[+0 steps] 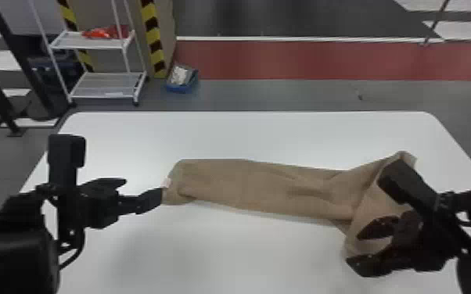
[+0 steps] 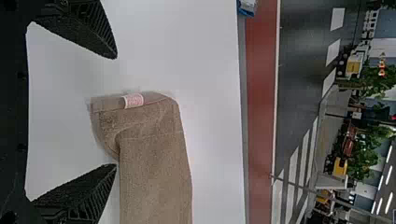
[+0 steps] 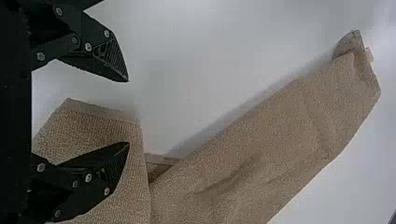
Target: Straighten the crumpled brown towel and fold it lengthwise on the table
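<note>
The brown towel (image 1: 246, 187) stretches across the tabletop (image 1: 227, 254), its right end skewed toward the near side, while the left end effector (image 2: 116, 111) and right end effector (image 3: 127, 112) sit spread at opposite ends, presumably to grip and straighten it.

The head view looks forward and down; closer wrist views share the towel (image 1: 262, 187) from opposite ends.

Workshop-like hall: hazard-striped post (image 1: 153, 37), white rack (image 1: 101, 81), red floor strip (image 1: 305, 60), road-style markings (image 2: 337, 19).
</note>
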Controlling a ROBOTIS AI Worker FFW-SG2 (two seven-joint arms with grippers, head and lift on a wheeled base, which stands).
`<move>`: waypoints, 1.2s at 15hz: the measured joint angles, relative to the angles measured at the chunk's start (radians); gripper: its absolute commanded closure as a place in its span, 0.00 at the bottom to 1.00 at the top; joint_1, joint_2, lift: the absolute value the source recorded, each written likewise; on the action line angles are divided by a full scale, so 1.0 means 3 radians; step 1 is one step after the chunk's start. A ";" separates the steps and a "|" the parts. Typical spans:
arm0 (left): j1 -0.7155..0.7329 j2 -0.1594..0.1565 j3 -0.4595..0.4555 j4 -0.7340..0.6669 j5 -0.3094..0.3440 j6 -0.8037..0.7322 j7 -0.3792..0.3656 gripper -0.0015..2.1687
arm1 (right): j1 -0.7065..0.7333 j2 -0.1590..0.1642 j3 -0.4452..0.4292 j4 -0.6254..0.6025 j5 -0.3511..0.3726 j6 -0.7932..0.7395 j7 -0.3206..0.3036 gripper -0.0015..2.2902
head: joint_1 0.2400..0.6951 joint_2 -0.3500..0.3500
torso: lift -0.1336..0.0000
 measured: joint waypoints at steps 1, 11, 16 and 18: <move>0.0004 0.0000 0.0008 -0.0003 0.0002 0.0000 -0.0001 0.02 | -0.0006 -0.0009 0.0001 0.0004 0.0019 0.0000 0.0000 0.21 | 1.00 0.51 | 0.07; -0.0009 0.0000 0.0031 0.0008 0.0025 -0.0011 0.0006 0.02 | 0.0008 -0.0084 0.0047 0.0014 0.0253 -0.0030 0.0000 0.25 | 1.00 0.47 | 0.07; -0.0014 0.0000 0.0046 0.0029 0.0037 -0.0032 0.0012 0.02 | -0.0025 -0.0082 0.0102 0.0033 0.0338 -0.0099 0.0000 0.66 | 1.00 0.48 | 0.07; -0.0014 0.0000 0.0058 0.0044 0.0052 -0.0057 0.0016 0.02 | -0.0032 -0.0091 0.0075 0.0042 0.0364 -0.0158 0.0000 0.67 | 1.00 0.47 | 0.07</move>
